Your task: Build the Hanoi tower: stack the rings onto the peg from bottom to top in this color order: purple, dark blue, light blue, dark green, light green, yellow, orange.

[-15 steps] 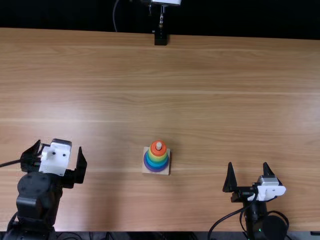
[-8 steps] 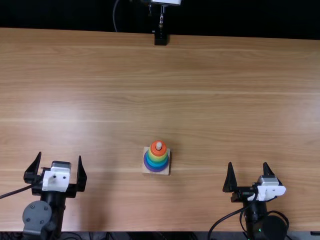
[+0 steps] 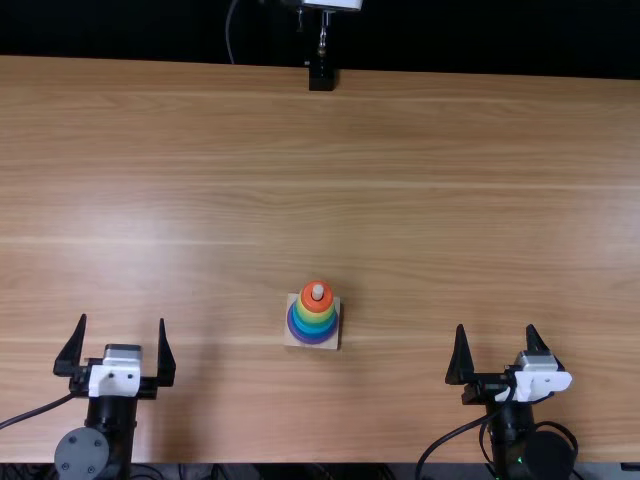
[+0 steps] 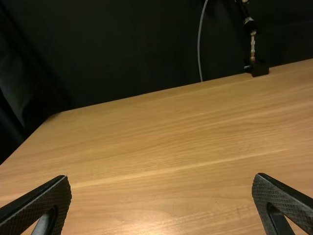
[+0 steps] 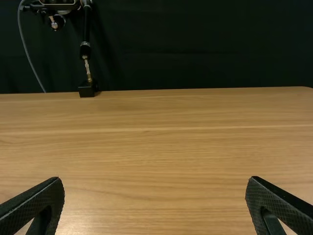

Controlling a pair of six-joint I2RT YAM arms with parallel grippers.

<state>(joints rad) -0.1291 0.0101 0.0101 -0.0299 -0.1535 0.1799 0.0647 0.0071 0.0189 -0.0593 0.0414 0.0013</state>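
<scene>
In the top view my left gripper [image 3: 117,342] stands open over the table's near left part, nothing between its fingers. My right gripper [image 3: 496,352] is open too, near the table's front edge at the right. Between them, nearer the middle, the rings [image 3: 312,322] sit stacked on a square wooden base [image 3: 300,345]; purple is lowest, blue, green and yellow bands rise above it, and orange is on top around the pale peg tip [image 3: 318,292]. Neither gripper touches the tower. Each wrist view shows its own gripper, left [image 4: 162,200] and right [image 5: 154,203], with fingers wide apart.
The wooden table [image 3: 400,150] extends to a dark curtain behind it. A black stand foot [image 3: 321,77] is fixed at the far edge, with a cable hanging beside it. Dark cables run next to both arms.
My left gripper has drawn back toward the near edge and levelled out, its fingers now pointing away from that edge. The right arm and the ring tower have stayed where they were.
</scene>
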